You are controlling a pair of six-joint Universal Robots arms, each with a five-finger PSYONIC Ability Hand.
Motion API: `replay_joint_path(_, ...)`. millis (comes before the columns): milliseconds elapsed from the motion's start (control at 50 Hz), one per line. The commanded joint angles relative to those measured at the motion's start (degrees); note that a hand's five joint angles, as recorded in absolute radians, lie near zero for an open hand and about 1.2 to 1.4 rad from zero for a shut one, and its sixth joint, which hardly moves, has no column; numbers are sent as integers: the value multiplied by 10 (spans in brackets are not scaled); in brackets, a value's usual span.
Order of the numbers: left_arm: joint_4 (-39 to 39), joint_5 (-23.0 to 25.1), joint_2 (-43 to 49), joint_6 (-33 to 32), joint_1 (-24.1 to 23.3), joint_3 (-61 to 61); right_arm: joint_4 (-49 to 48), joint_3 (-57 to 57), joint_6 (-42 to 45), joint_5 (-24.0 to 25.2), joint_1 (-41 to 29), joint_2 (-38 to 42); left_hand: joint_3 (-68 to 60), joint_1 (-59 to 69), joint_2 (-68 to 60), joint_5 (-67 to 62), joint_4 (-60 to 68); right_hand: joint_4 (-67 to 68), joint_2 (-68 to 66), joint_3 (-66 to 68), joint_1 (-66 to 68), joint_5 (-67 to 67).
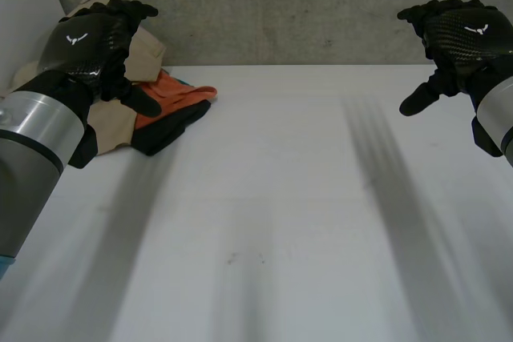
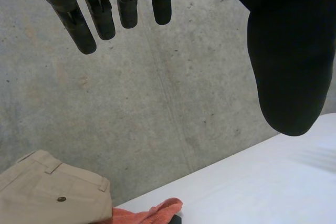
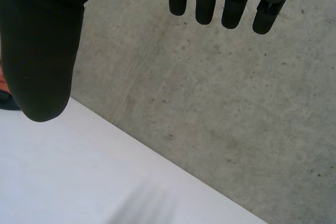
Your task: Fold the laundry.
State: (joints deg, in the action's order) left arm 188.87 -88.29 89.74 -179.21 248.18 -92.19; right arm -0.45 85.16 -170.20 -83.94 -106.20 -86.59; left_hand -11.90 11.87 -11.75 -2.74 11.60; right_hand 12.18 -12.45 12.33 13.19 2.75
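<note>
1. Location: the laundry lies in a loose heap at the table's (image 1: 304, 198) far left corner, against the concrete wall (image 1: 304, 6). It consists of beige trousers (image 2: 52, 192) with a buttoned pocket, an orange cloth (image 1: 176, 94) and a black garment (image 1: 168, 130) at the heap's near edge.
2. Left hand (image 1: 88, 42): raised over the heap and touching nothing. The fingers (image 2: 100, 19) are straight and side by side, the thumb stands well apart, and nothing is held.
3. Right hand (image 1: 461, 34): raised above the far right side of the table, well apart from the heap. The fingers are straight, the thumb is spread, and the hand is empty.
4. Handling, as judged: all pieces are soft, light and limp, and will sag and drag their neighbours. The trousers appear thicker and firmer at the waistband.
5. Recommended hold: pinch the orange cloth at its free edge nearest the table's middle and draw it clear of the heap.
6. Risk: overlapping layers may lift together.
</note>
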Motion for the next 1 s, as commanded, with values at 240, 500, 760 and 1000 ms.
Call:
replay_joint_path(240, 36, 1, 89, -68, 69, 70, 0, 1, 4, 4, -1, 1, -5, 5, -7, 3, 8, -22, 25, -23, -32, -27)
replay_joint_path(500, 105, 8, 418, -331, 164, 305, -2, 1, 5, 4, -1, 20, -15, 15, -17, -7, 18, -22, 25, -23, -32, -27)
replay_joint_path(760, 115, 96, 653, -354, 226, 544, -2, 2, 5, 4, 0, 43, -159, 160, -161, -151, 162, -22, 25, -23, -32, -27)
replay_joint_path(1000, 118, 107, 707, -353, 228, 619, -2, 2, 7, 4, 0, 63, -681, 681, -682, -673, 684, -22, 25, -23, -32, -27)
